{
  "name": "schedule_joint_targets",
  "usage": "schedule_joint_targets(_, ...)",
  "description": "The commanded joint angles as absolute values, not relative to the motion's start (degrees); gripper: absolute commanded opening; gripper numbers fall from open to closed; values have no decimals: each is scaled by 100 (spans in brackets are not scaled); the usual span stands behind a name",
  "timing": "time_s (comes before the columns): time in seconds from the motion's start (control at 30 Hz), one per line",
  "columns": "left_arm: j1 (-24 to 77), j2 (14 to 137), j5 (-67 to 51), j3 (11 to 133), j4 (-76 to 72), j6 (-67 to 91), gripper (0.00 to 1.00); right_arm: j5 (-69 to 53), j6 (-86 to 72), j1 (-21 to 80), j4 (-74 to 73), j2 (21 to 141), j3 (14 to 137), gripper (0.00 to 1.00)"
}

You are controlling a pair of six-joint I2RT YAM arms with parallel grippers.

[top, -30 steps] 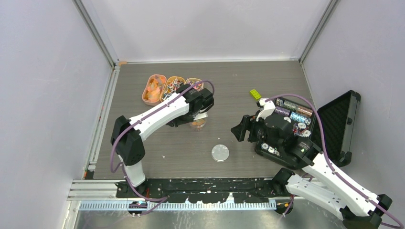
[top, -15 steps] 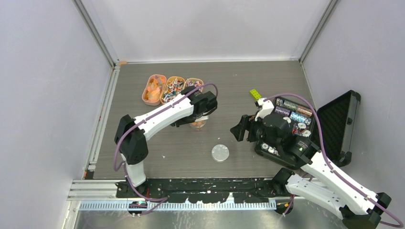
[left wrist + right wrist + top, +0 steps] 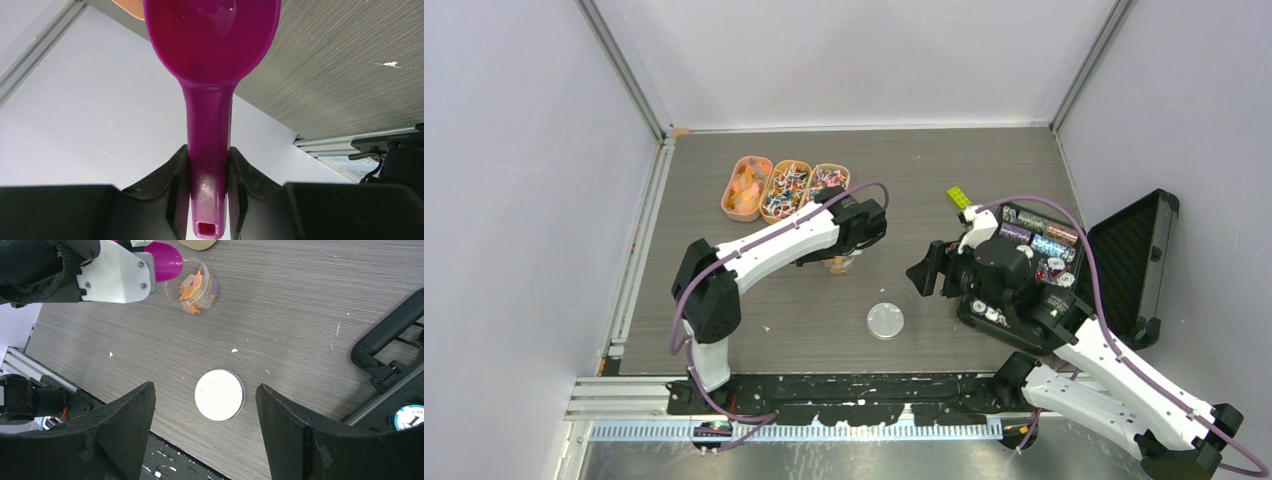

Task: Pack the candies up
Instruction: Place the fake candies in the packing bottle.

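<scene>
Left hand [image 3: 209,162] clamped on scoop [image 3: 210,35]; right hand [image 3: 204,390] jaws apart. Risk: scoop clips jar [image 3: 214,280] at lid's [image 3: 219,395] 11 o'clock, candies [image 3: 189,290] spill.

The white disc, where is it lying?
In the top view the disc lies flat on the table, near its front edge at the middle. The jar stands just beyond it to the left; the black case is to its right.

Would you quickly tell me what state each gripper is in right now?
Left gripper: closed on the handle of the magenta scoop.
Right gripper: open, holding nothing.
</scene>
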State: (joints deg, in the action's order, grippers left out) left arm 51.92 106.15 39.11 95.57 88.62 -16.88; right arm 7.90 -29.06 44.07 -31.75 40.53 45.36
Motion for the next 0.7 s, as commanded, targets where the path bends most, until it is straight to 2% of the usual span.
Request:
schedule_joint_targets(0.0, 5247, 10584, 4354, 9560, 9236, -1635, 0, 883, -2953, 4406, -2988, 4028, 4556, 78)
schedule_joint_targets(0.27, 5247, 10312, 4511, 9554, 8984, -1666, 0, 824, -3042, 4403, -2969, 4017, 4560, 78)
schedule_joint_targets(0.47, 5247, 9710, 3811, 9454, 8528, -1793, 0, 750, -3148, 4411, -2908, 4001, 4560, 78)
schedule_joint_targets(0.67, 5079, 8516, 3253, 8254, 7052, -2210, 0, 683, -3271, 4410, -2667, 3933, 4433, 78)
